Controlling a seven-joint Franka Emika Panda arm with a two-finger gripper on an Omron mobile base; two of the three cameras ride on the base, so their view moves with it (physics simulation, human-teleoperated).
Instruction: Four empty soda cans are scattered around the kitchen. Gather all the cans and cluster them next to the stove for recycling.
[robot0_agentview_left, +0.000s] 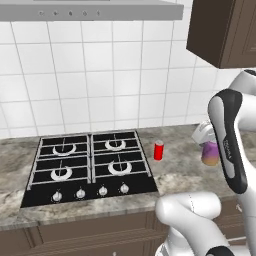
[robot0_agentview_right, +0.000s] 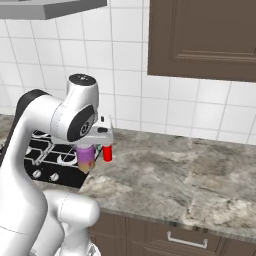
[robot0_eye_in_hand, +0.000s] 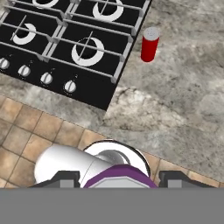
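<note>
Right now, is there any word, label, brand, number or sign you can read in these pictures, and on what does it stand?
None can be read.
Red can: plain, no lettering visible.
Purple can held in the gripper: a tan band, no lettering legible.
Stove knobs: no markings visible.
Robot forearm: faint grey marking, too blurred to read.

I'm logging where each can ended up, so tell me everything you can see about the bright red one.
The red can is a small, plain, glossy cylinder with a silver-grey top. It stands upright on the grey marbled counter, just off the stove's right edge, roughly level with the front burners. Nothing touches it but the counter.
</note>
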